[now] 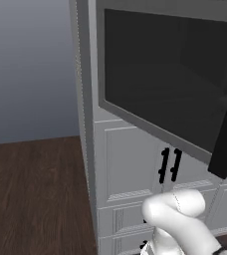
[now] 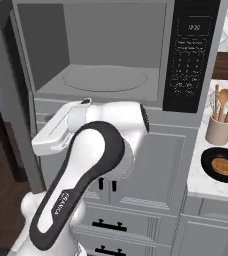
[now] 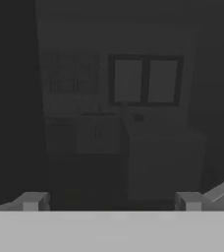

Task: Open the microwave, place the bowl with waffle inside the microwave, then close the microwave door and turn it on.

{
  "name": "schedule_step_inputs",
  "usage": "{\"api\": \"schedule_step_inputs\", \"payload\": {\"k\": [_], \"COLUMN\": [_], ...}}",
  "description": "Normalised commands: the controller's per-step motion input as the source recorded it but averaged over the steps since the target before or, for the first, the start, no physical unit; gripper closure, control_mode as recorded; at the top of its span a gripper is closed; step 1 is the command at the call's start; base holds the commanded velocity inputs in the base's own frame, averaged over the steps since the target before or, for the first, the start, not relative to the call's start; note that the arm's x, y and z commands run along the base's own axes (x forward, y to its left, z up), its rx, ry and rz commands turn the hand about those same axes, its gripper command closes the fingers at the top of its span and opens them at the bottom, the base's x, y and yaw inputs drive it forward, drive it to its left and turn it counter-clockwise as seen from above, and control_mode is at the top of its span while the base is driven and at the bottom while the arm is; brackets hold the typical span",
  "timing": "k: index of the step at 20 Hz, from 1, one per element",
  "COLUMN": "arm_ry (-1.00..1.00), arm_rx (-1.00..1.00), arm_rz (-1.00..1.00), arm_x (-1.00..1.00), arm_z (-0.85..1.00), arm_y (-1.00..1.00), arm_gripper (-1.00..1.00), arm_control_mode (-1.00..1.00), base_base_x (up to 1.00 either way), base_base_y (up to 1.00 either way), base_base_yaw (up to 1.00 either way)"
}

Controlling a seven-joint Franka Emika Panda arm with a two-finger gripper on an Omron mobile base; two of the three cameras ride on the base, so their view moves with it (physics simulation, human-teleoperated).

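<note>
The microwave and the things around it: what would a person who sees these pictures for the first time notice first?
First the microwave, standing open with an empty light grey cavity and a round turntable on its floor. Its door, with a wide dark glass window, is swung out to the left and dominates the left base view. To the right, on the white counter, a small dark bowl holding a waffle sits in front of a utensil jar.

The left base view sits close at the microwave's 9 o'clock side, facing the microwave door (image 1: 170, 84). The right base view looks straight into the microwave (image 2: 106, 60), arm at 7 o'clock. Both share the cabinets. The hand view faces dim glass.
</note>
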Motion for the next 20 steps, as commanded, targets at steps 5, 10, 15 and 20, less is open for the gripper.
{"api": "schedule_step_inputs", "payload": {"k": [5, 10, 15, 20], "arm_ry": [-0.02, -0.12, -0.29, -0.17], "arm_rx": [-0.16, -0.11, 0.03, 0.10], "arm_rz": [-0.16, -0.18, -0.21, -0.13], "arm_x": [-0.64, -0.46, -0.22, -0.03], "arm_z": [0.09, 0.09, 0.02, 0.00], "arm_y": [0.94, 1.00, 1.00, 1.00], "arm_gripper": [-1.00, -1.00, -1.00, -1.00], "arm_control_mode": [-1.00, -1.00, -1.00, -1.00], "base_base_x": [0.00, 0.00, 0.00, 0.00], "base_base_y": [0.00, 0.00, 0.00, 0.00], "base_base_yaw": [0.00, 0.00, 0.00, 0.00]}}
